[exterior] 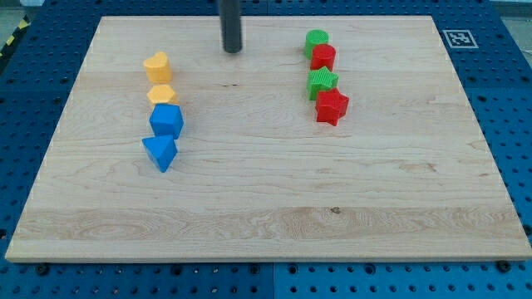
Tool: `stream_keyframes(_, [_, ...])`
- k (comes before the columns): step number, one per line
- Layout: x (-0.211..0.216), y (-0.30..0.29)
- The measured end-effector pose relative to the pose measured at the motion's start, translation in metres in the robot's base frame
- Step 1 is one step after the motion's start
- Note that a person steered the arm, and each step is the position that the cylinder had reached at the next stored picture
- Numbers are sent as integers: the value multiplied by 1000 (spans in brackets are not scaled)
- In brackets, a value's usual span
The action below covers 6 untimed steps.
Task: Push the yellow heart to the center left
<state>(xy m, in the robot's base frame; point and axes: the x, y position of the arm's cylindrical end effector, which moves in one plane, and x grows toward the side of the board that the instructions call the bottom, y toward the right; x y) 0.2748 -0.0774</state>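
The yellow heart (157, 66) lies on the wooden board (266, 208) at the upper left. Just below it sits a yellow hexagon (162, 95), then a blue cube-like block (167, 121) and a blue triangle (160, 152), forming a column. My tip (232, 50) comes down from the view's top, right of the yellow heart and a little above its level, with a clear gap between them.
On the right side stands a second column: a green cylinder (316, 41), a red cylinder, a green star (322, 82) and a red star (332, 106). A fiducial marker (455, 37) sits at the board's top right corner.
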Motion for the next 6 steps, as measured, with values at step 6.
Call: stream_keyframes(6, [59, -131])
